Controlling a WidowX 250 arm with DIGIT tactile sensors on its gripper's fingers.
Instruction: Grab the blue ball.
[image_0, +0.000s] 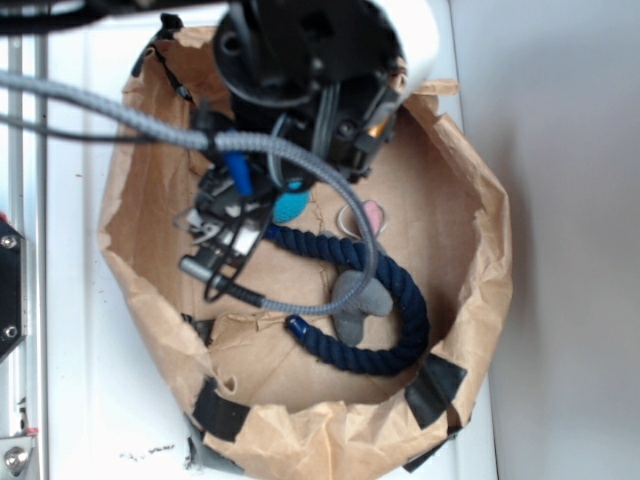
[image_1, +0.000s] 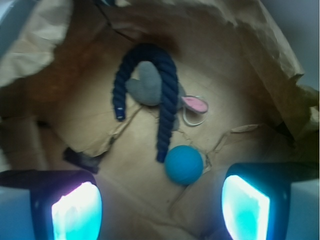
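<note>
My gripper (image_1: 160, 205): spread wide, holding nothing, hanging above the blue ball (image_1: 184, 164). Blue ball: on the brown paper bag's floor (image_1: 80, 120), touching the navy twisted rope's (image_1: 167, 95) end. Grey plush toy (image_1: 146, 84): beyond the ball, inside the rope's arch.

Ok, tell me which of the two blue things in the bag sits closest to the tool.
The blue ball: small, round and turquoise, lying just ahead of the open tool. The dark navy rope arches away from it around the grey plush toy.
</note>
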